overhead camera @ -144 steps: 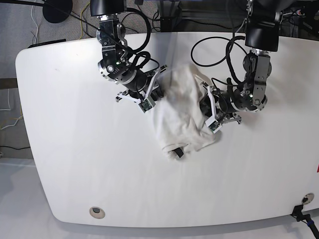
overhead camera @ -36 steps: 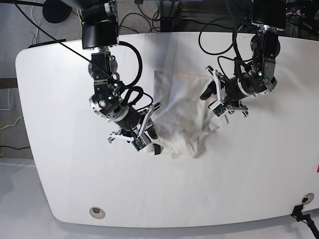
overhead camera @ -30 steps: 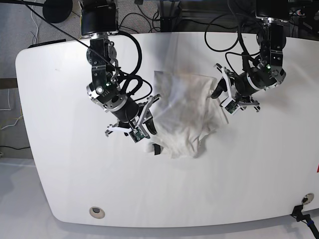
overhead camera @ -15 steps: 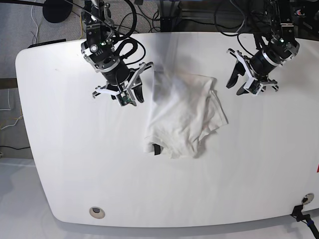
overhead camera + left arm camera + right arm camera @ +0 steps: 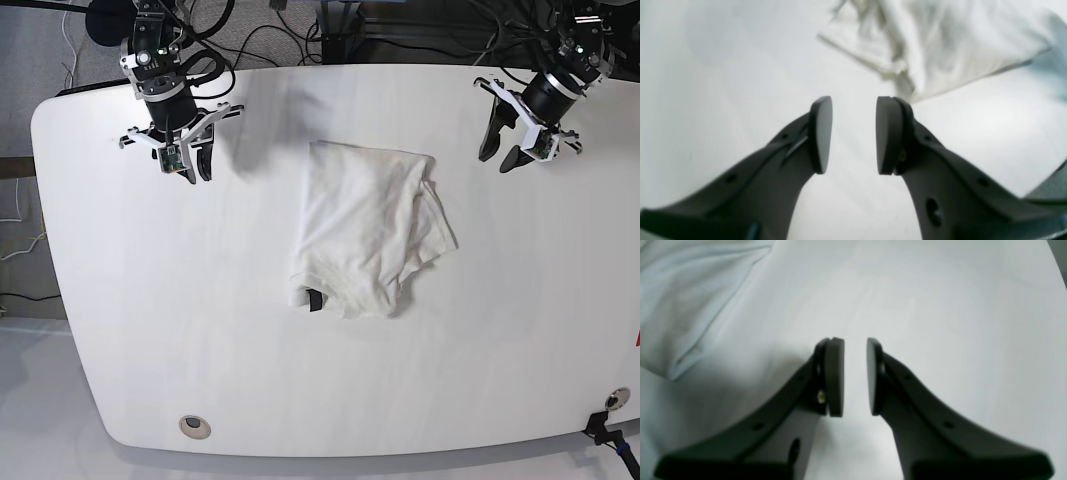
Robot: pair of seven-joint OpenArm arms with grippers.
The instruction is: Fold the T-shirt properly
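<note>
Both of your arms have pulled back from the cloth since half a second ago, and each now hangs over bare tabletop near a far corner. Your left gripper (image 5: 505,152) stands with its jaws parted and nothing between the black pads (image 5: 821,133); your right gripper (image 5: 188,165) shows a narrower gap, also empty, with only white surface behind it in the right wrist view.

Between them, well apart from both, the T-shirt (image 5: 368,230) lies on the table (image 5: 150,330) near its middle. You have it gathered into a rough rectangle with the plain white side up and no print showing. The far edge is fairly straight, but the near edge is lumpy, one flap sticks out on the side toward your left arm, and a dark tag (image 5: 315,300) peeks from the near corner. I'd call this a partial fold: compact, not yet tidy, with the loose flap and uneven hem left to square up.

The fabric looks soft, thin and creased, with limp rounded folds against a smooth, matte tabletop.
</note>
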